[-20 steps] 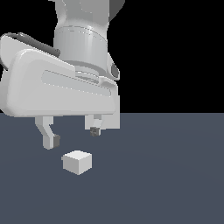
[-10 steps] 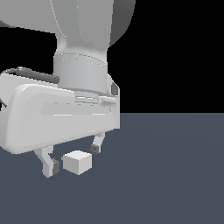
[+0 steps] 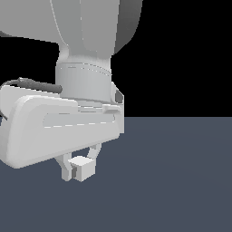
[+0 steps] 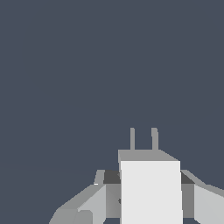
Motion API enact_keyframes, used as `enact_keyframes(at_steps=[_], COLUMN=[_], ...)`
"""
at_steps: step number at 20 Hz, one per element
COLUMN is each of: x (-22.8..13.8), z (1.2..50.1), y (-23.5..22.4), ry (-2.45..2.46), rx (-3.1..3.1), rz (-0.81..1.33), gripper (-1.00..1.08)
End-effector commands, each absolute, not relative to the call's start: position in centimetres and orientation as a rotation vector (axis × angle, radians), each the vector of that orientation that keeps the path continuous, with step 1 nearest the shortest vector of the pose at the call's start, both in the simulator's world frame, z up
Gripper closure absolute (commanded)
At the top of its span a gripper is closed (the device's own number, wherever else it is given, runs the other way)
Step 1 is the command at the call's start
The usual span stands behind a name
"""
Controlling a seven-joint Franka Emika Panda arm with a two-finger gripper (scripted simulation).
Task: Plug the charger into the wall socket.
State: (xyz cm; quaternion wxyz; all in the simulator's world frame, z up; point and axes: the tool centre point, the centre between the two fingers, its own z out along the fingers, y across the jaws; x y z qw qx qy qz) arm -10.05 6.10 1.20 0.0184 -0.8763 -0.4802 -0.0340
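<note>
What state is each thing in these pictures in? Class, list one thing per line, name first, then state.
charger: between the end effector fingers, two prongs pointing away from the wrist camera, not plugged in.
end effector: low over the floor, fingers on either side of the charger; whether the pads press on it cannot be told.
floor: flat, dark grey.
wall socket: partly in view, mostly hidden behind the end effector.

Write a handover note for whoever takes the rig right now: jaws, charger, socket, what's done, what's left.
Gripper: low over the floor, jaws astride the charger; the frames do not settle whether they are shut on it.
Charger: white block between the fingers, two prongs pointing away from the wrist camera.
Wall socket: partly in view behind the gripper in the exterior view, not in the wrist view.
Done: gripper placed around the charger.
Left: confirm the grasp, lift, move to the socket, line up the prongs, push in.
</note>
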Motion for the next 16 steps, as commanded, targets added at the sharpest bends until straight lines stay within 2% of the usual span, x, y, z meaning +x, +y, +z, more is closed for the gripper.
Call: enact_keyframes(at_steps=[1,16], x=[-10.1,-9.2], z=[1.2,2.3], y=[6.1,5.9], ry=[-1.491,-1.343], rx=[-2.721,-2.801], rz=[-0.105,-0.11], gripper=[1.08,1.08])
